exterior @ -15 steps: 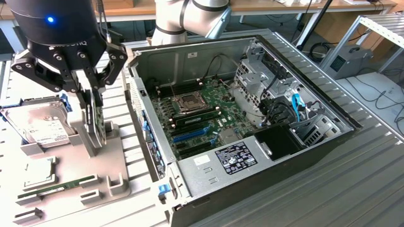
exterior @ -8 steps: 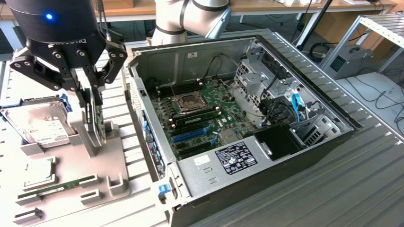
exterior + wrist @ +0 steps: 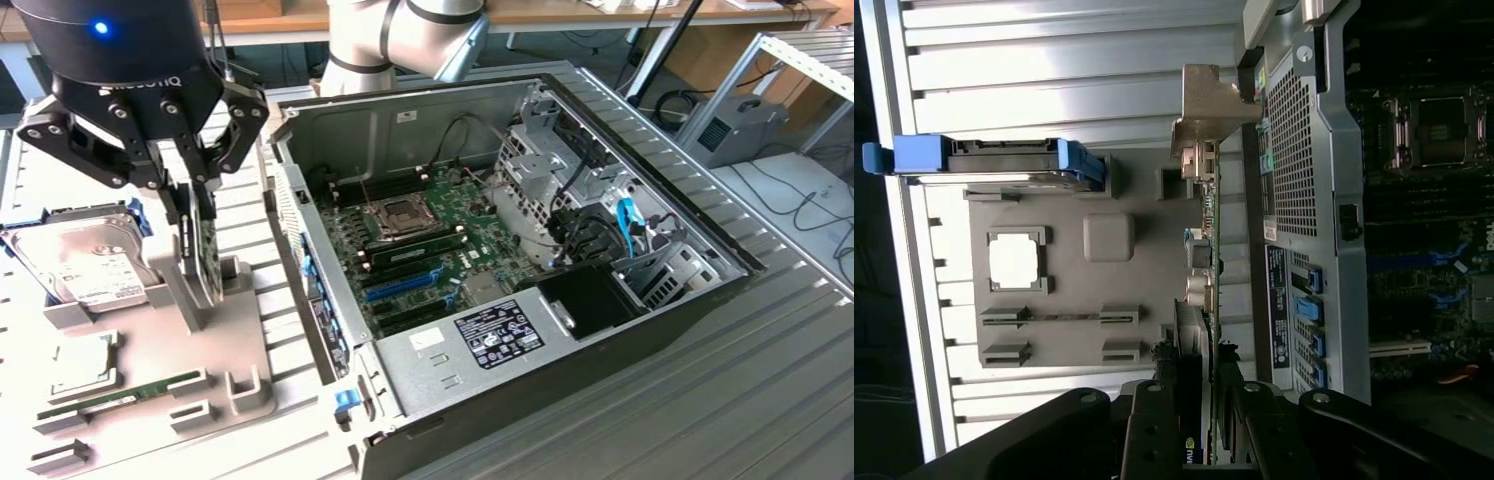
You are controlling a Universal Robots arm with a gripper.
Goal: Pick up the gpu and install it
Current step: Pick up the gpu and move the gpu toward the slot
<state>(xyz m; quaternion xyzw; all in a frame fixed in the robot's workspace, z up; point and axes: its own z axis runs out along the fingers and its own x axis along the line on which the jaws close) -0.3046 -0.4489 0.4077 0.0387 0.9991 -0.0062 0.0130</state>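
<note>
The gpu point(image 3: 203, 270) is a thin dark card standing on edge over the grey holder tray point(image 3: 260, 350) at the exterior view's left. My gripper point(image 3: 195, 215) comes down from above with a finger on each flat face, shut on the card's upper edge. In the wrist view the gpu point(image 3: 1204, 260) shows edge-on, its metal bracket point(image 3: 1210, 105) at the far end, running back between my fingers point(image 3: 1154, 400) of the gripper point(image 3: 1192, 370). Whether its lower edge still touches the tray I cannot tell.
The open computer case point(image 3: 667, 215) lies to the exterior view's right of the tray, motherboard point(image 3: 427, 235) and blue slots point(image 3: 400, 287) exposed. On the tray rest a silver hard drive point(image 3: 87, 265), a processor chip point(image 3: 80, 372) and a green memory stick point(image 3: 120, 397). The case wall point(image 3: 1304, 150) is close beside the card.
</note>
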